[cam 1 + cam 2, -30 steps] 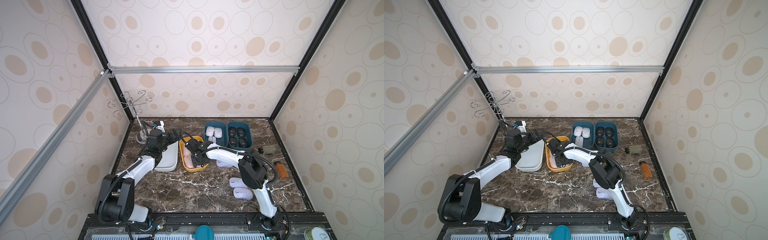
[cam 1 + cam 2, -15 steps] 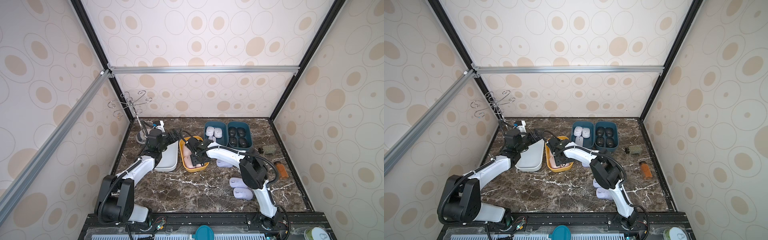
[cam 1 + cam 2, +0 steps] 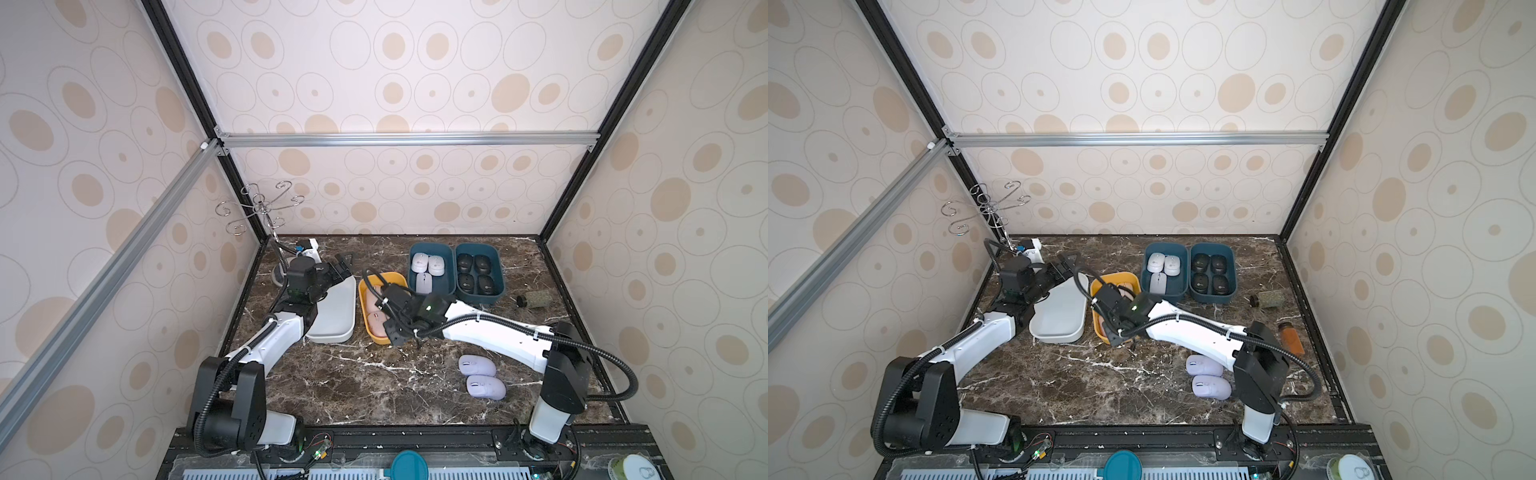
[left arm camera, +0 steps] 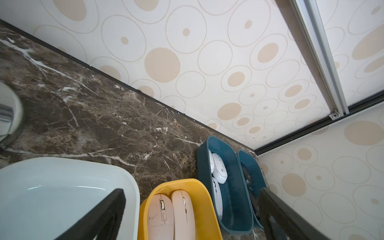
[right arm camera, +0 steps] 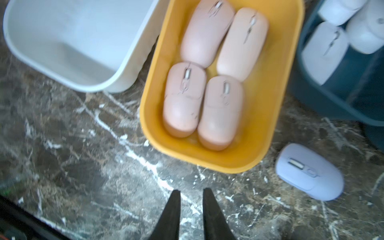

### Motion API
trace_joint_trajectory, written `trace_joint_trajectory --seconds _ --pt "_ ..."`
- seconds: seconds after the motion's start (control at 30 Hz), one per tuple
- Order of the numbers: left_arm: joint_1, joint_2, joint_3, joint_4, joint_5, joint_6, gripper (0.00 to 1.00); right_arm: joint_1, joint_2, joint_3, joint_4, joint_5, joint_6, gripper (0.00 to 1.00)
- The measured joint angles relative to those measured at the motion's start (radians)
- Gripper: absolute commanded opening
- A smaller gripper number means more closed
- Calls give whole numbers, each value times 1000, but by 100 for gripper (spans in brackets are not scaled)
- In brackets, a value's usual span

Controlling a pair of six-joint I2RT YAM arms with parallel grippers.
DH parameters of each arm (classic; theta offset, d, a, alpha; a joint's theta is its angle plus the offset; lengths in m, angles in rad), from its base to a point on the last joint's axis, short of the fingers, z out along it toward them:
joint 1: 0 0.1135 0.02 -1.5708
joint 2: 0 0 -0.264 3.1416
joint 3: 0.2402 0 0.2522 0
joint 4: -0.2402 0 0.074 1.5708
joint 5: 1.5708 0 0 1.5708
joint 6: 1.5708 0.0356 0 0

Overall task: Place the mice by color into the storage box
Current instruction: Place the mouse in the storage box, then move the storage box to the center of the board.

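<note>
Marble worktop (image 5: pixel 83 166). Pink mice (image 5: pixel 182 99) sit in yellow box (image 5: pixel 228 164). Your right jaws nearly closed, empty; left jaws wide, empty. Next, likely: close, move yellow box back toward teal boxes.

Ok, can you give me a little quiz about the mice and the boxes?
1. How many pink mice lie in the yellow box?
2. True or false: the white box holds mice.
3. Where do the purple mice lie? A in the white box, B on the table, C in a bag.
Key: 1. four; 2. false; 3. B.
</note>
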Motion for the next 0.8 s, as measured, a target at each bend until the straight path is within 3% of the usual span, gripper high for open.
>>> trace_joint_trajectory --seconds 0.1,0.3,0.8 --pt "24 -10 0 0 -1 0 100 45 34 -61 25 -42 -5 21" --pt "45 -23 0 0 -8 1 100 34 151 -69 82 -93 -17 17" --pt "48 -23 0 1 -3 0 100 -80 386 225 132 -108 -72 16"
